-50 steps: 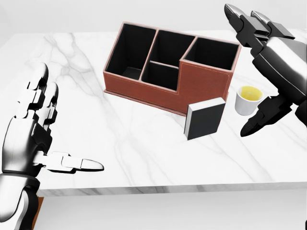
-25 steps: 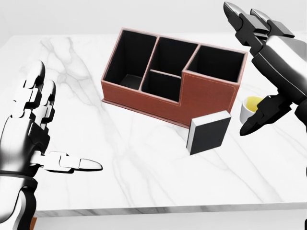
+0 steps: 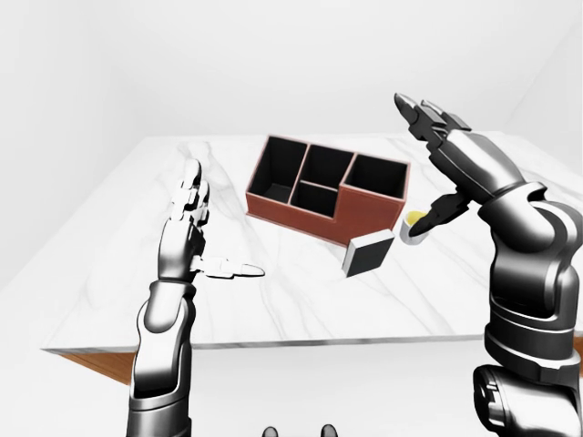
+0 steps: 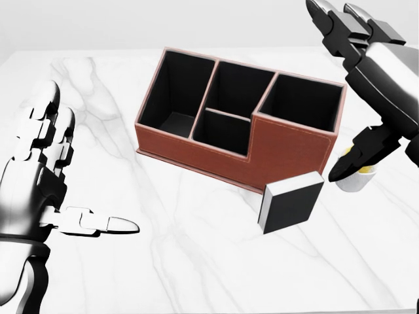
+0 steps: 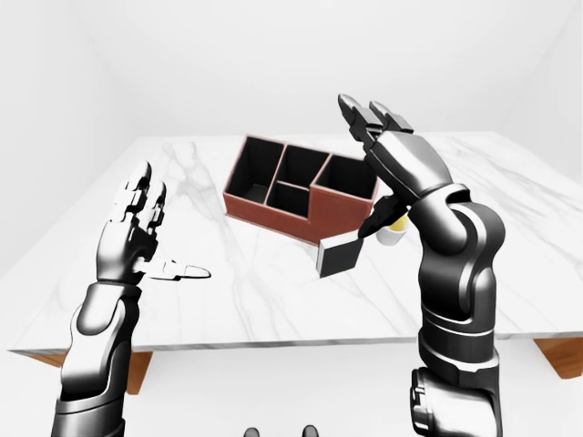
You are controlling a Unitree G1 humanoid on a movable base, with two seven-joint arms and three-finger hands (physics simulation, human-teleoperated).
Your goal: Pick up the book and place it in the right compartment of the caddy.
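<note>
Book (image 4: 291, 203) stands on edge on the marble table (image 4: 131, 131), just beside the caddy (image 4: 236, 118) at its lower right corner in head view, apart from it or barely touching; can't tell which. Black cover faces the camera, pale page block shows along its left side and top. Long axis runs roughly left-right, tilted up toward the right; it leans a little.

Probably a stiff, light hardback w/ smooth covers, so likely a bit slippery. Best hold looks like a pinch across the thickness, fingers on the two flat covers near the top edge.

Right hand (image 4: 366, 85) hovers above and right of the book, fingers spread wide, holding nothing; its thumb hangs over a small cup (image 4: 357, 178). Left hand (image 4: 46, 176) is also wide open, well apart at left.

Right compartment (image 4: 301, 101) sits empty, just above the book.
</note>
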